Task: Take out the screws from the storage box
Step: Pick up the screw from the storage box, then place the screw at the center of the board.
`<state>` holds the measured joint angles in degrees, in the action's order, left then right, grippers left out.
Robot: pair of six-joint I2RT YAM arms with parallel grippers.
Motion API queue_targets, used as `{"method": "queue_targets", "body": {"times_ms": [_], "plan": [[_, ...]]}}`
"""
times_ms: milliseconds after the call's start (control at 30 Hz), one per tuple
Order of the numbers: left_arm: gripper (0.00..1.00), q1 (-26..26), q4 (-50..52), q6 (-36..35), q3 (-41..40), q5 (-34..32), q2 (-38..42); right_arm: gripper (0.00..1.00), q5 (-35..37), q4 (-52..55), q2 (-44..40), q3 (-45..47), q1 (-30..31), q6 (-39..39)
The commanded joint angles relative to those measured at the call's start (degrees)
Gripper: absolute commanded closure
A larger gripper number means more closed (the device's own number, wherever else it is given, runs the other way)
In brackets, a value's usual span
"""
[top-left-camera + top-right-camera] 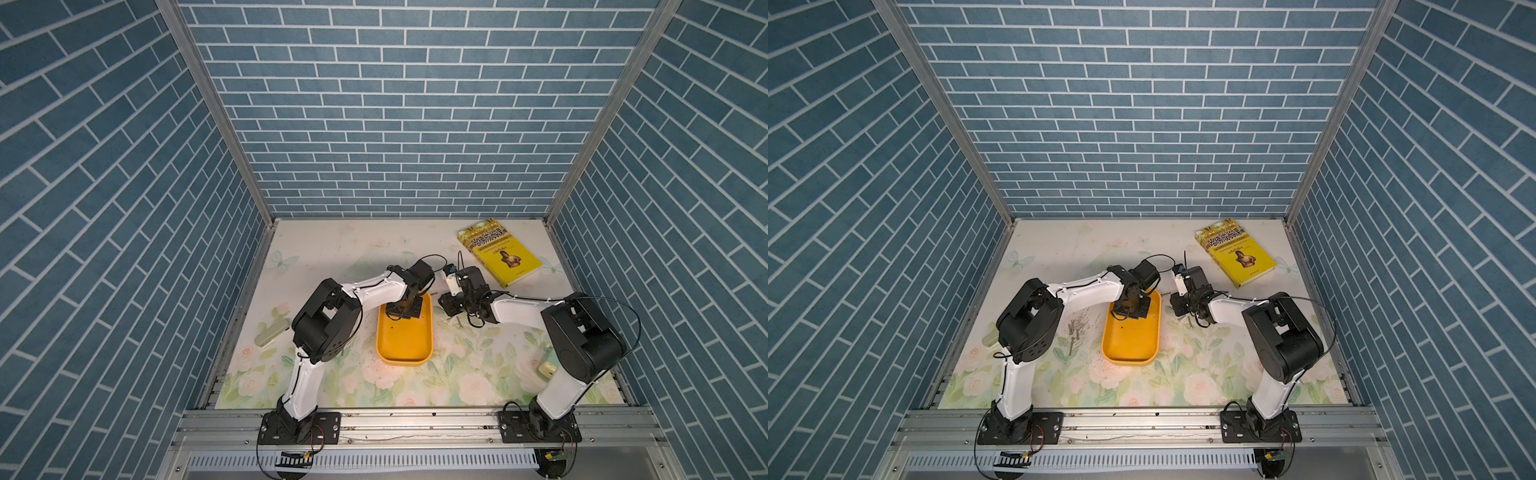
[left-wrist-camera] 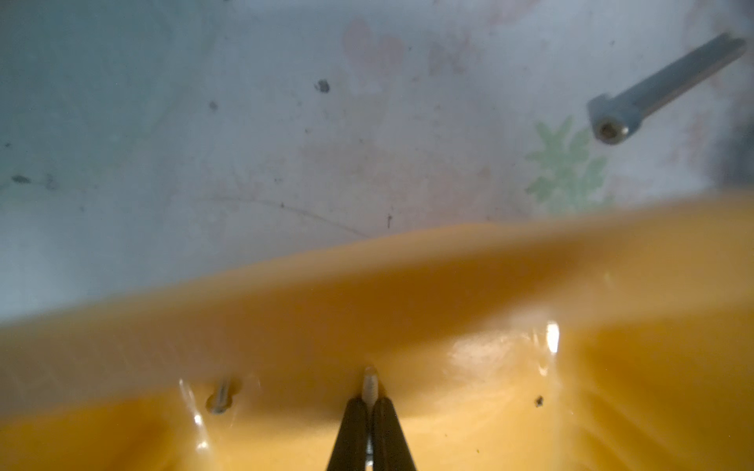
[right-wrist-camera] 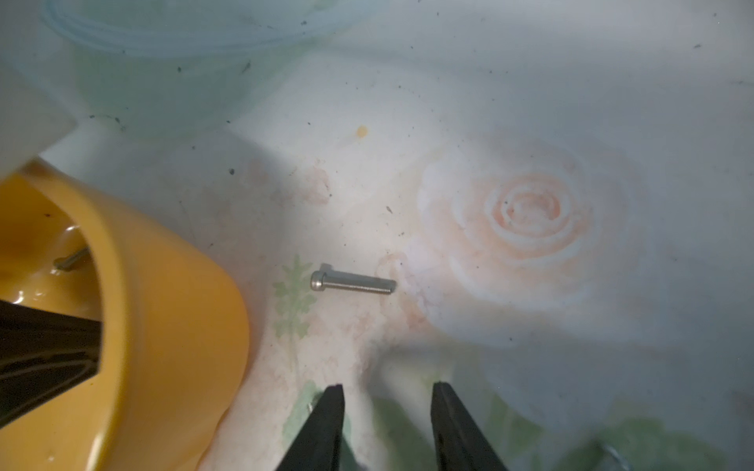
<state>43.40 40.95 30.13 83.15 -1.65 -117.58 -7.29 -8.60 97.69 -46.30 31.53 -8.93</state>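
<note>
Pinching one tiny screw (image 2: 370,380) in the storage box (image 2: 449,293) with the left gripper (image 2: 370,401); right gripper (image 3: 385,391) spread, empty. Probably light, hard, slippery: best squeezed mid-stem.

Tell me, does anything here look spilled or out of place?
Loose screws lie scattered on the flowery table left of the yellow tray, and a single screw lies by the tray's other side. It looks like a spill, though the left claw is pinching another screw inside the tray.
</note>
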Motion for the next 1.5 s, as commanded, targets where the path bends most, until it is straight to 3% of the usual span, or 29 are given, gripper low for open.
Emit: {"method": "queue_targets", "body": {"times_ms": [0, 267, 467, 600, 800, 967, 1100, 1167, 1300, 1467], "plan": [[1.0, -0.4, 1.8, -0.5, -4.1, -1.8, -1.3, 0.58, -0.3, -4.0, -6.2, 2.6, -0.2, 1.6], [1.0, -0.4, -6.1, -3.1, -5.2, -3.5, 14.7, 0.6, -3.1, -11.4, -15.8, 7.6, -0.1, 6.0], [1.0, -1.1, -6.0, -3.0, -6.4, -10.9, 24.2, 0.6, -5.6, -10.9, -18.4, 6.2, 1.4, 10.8], [1.0, -7.4, -6.6, -0.4, -11.3, -10.5, 30.4, 0.59, -7.5, -8.8, -17.7, 3.6, 5.4, 16.6], [1.0, -20.7, -9.0, 5.5, -23.5, -8.9, 38.7, 0.58, -11.9, -2.7, -11.1, -3.4, 14.6, 32.2], [1.0, -25.4, -10.8, 7.9, -31.2, -3.8, 38.8, 0.66, -16.3, -6.4, -9.4, -3.4, 15.8, 42.8], [1.0, -25.7, -13.3, 8.3, -35.3, -1.4, 36.5, 0.63, -21.2, -2.3, -7.5, -3.3, 15.9, 59.8], [1.0, -25.9, -14.5, 8.3, -36.4, -1.3, 36.2, 0.64, -20.1, -0.9, -5.8, -5.0, 15.9, 61.5], [0.91, -26.1, -14.2, 8.6, -37.0, -3.4, 36.0, 0.64, -18.1, 6.1, -0.8, -11.6, 15.9, 64.8], [0.89, -26.5, -14.6, 7.6, -37.5, -3.3, 33.2, 0.65, -13.5, 11.3, 5.8, -18.2, 16.0, 71.6]]}}
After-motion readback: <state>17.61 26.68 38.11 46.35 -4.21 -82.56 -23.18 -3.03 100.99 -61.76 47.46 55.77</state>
